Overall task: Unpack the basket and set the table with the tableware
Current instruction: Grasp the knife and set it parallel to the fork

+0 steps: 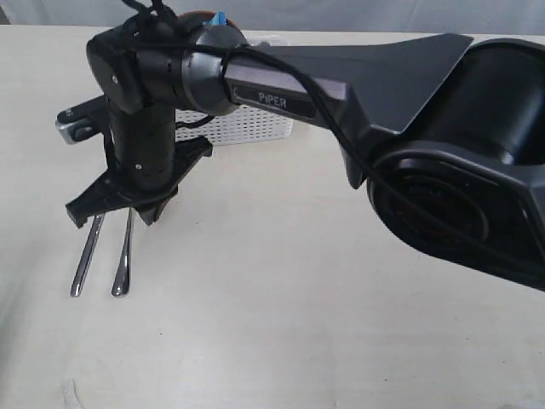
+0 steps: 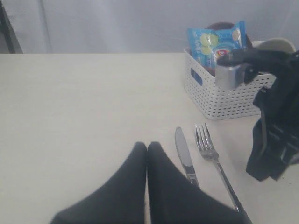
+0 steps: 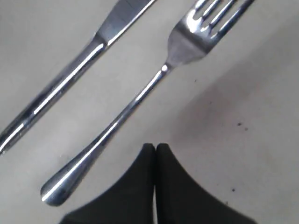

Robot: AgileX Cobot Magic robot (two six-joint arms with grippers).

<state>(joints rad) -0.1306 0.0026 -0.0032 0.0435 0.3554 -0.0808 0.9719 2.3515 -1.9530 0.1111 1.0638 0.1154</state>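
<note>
A steel knife (image 1: 85, 256) and fork (image 1: 126, 256) lie side by side on the cream table (image 1: 281, 307), handles toward the front. My right gripper (image 1: 149, 213) reaches across and hangs low over the fork (image 3: 140, 98), next to its handle; its fingers are shut on nothing (image 3: 155, 147). The knife (image 3: 60, 88) lies to the left of the fork. The white lattice basket (image 1: 247, 128) stands behind the right arm, mostly hidden. My left gripper (image 2: 147, 145) is shut and empty, just left of the knife (image 2: 184, 156) and fork (image 2: 210, 149). The basket (image 2: 219, 93) holds a brown plate (image 2: 222, 25).
A blue chips bag (image 2: 217, 42) stands upright in the basket, with a pale bowl rim (image 2: 278, 44) to the right of it. The right arm (image 1: 383, 94) spans the table from right to left. Its dark wrist (image 2: 275, 130) stands close to the fork.
</note>
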